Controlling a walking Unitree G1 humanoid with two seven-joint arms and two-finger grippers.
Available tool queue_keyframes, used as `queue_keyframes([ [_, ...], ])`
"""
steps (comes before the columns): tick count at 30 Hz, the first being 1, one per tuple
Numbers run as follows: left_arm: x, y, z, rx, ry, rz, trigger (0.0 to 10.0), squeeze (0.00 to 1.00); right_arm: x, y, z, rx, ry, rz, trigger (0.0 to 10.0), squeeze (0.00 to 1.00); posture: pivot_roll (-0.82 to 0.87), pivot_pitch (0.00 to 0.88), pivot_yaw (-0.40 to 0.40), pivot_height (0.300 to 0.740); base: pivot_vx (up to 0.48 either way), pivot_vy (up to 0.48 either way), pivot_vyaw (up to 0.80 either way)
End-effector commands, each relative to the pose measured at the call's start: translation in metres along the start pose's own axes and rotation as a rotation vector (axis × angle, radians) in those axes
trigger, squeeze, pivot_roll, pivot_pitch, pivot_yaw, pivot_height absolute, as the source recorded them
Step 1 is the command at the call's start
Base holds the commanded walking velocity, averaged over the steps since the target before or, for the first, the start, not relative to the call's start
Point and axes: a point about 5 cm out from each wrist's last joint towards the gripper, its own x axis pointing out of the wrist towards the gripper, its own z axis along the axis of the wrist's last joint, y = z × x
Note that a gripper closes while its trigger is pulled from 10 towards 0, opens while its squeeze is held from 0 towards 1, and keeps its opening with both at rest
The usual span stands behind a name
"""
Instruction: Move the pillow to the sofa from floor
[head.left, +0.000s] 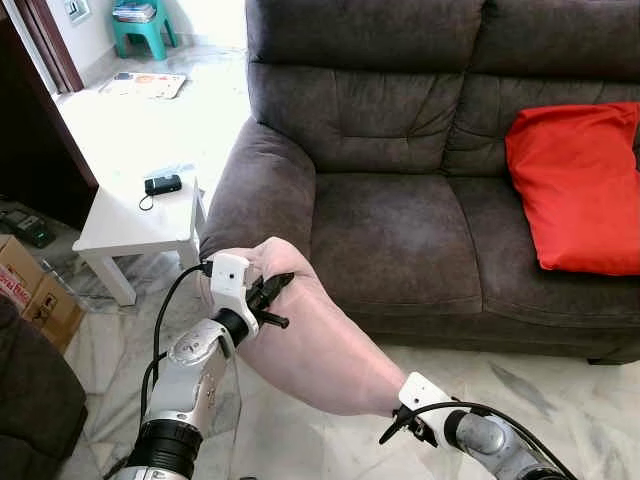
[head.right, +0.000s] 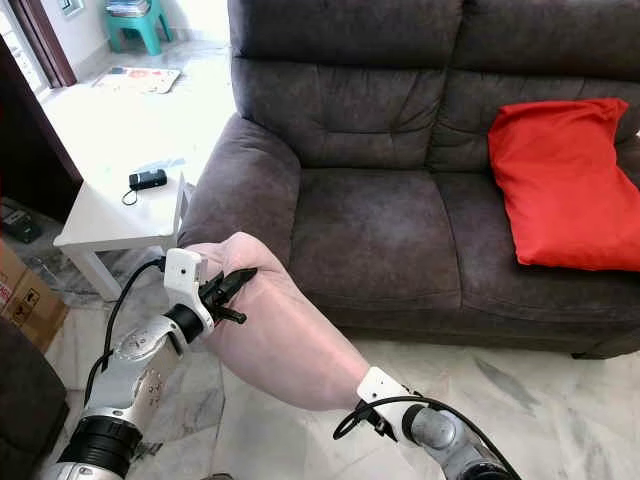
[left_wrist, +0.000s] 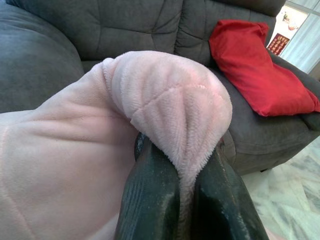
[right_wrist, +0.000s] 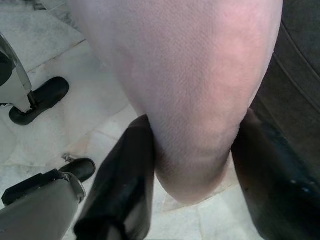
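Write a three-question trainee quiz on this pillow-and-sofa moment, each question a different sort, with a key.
1. True or false: the pink pillow already rests on the sofa seat.
2. Multiple choice: what grips the pink pillow? A) left end effector alone B) right end effector alone C) both end effectors
3. Fill in: the red cushion lies at the robot's ____ end of the sofa.

Key
1. False: it is held in front of the sofa, above the floor.
2. C: each wrist view shows black fingers pinching pink fabric.
3. Right.
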Motion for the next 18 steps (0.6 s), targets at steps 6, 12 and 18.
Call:
queue_keyframes([
  [6,0.0064,-0.0058,0.0232,0.032,-0.096,-0.044,10.0,0.00,-0.0007,-0.0005,-0.0004,0.016,-0.009,-0.003,0.0,0.00,0.12,0.008,-0.063,0.740,0.000,0.000,0.00],
  [12,0.0064,-0.0050,0.0227,0.039,-0.093,-0.040,10.0,0.00,-0.0006,-0.0023,0.0013,0.018,-0.019,-0.014,0.0,0.00,0.12,0.010,-0.062,0.740,0.000,0.000,0.00],
  [18,0.0041,-0.0040,0.0194,0.047,-0.081,-0.031,10.0,0.00,0.0000,-0.0035,0.0042,0.039,-0.037,-0.035,0.0,0.00,0.12,0.022,-0.060,0.740,0.000,0.000,0.00],
])
